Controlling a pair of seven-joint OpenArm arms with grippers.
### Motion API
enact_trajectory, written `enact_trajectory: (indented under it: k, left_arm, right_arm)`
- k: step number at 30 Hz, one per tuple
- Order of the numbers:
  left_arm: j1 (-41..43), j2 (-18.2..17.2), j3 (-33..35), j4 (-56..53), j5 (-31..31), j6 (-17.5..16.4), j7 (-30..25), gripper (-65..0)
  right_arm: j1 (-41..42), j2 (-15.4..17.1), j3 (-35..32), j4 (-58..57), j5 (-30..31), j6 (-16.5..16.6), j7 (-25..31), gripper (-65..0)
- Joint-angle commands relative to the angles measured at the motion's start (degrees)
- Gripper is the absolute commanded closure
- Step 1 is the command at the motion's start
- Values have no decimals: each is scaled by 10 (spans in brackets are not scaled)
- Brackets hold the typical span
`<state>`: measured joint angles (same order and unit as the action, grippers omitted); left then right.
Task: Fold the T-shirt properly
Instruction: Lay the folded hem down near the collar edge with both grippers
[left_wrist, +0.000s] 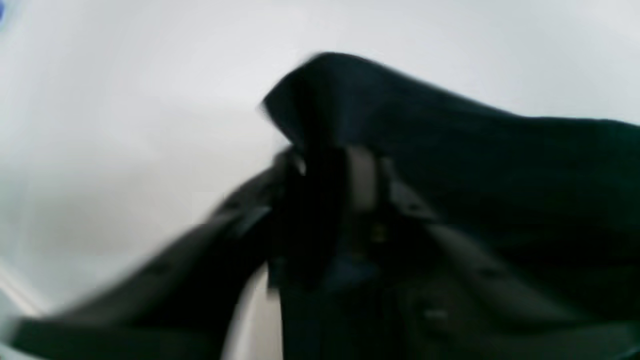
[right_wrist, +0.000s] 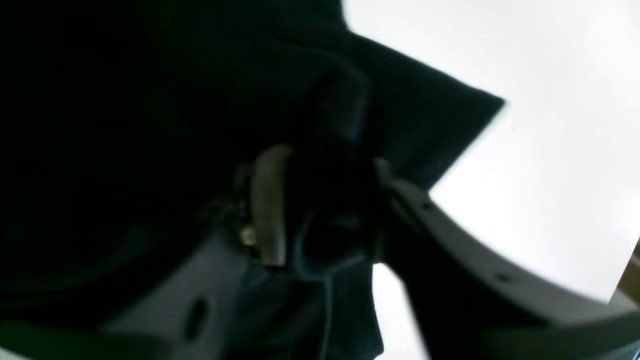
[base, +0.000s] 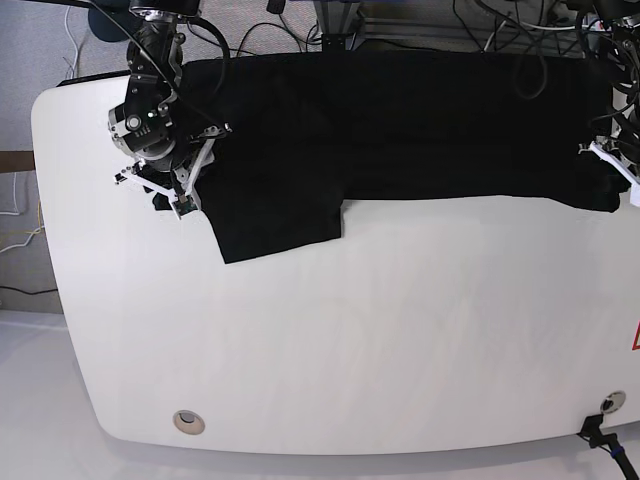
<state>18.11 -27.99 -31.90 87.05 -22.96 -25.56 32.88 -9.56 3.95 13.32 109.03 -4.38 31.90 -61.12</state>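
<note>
T-shirt (base: 400, 120) cloth lay stretched in a wide black band between the two hands along the far side of the white desk (base: 350, 340), with one sleeve flap hanging toward the near side just beside the right hand (base: 178, 195). That right hand was closed on a bunched edge of the shirt (right_wrist: 400, 115); its wrist view showed dark cloth pinched between its fingers (right_wrist: 267, 200). The left hand (base: 612, 165) sat at the opposite end of the band, and its blurred wrist view showed it clamped on a raised fold of the shirt (left_wrist: 400, 125).
</note>
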Motion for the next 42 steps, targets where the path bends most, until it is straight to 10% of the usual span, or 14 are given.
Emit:
enact_trajectory:
  k: [1,14,42]
  left_arm:
    - [-2,-14,-8,9,-4,1,14,-268]
    - [-6,-27,-86,57,-6,1,35,-271]
    - [-186,-34,104,-226,-3,0,19,-340]
  right_arm:
    - [-2,-3,2,9,-3,-2,4,-327]
    - [14,-18,2,5,-3,-2,5,-348]
    - [14,-20,26,-9,44,-6,8,-348]
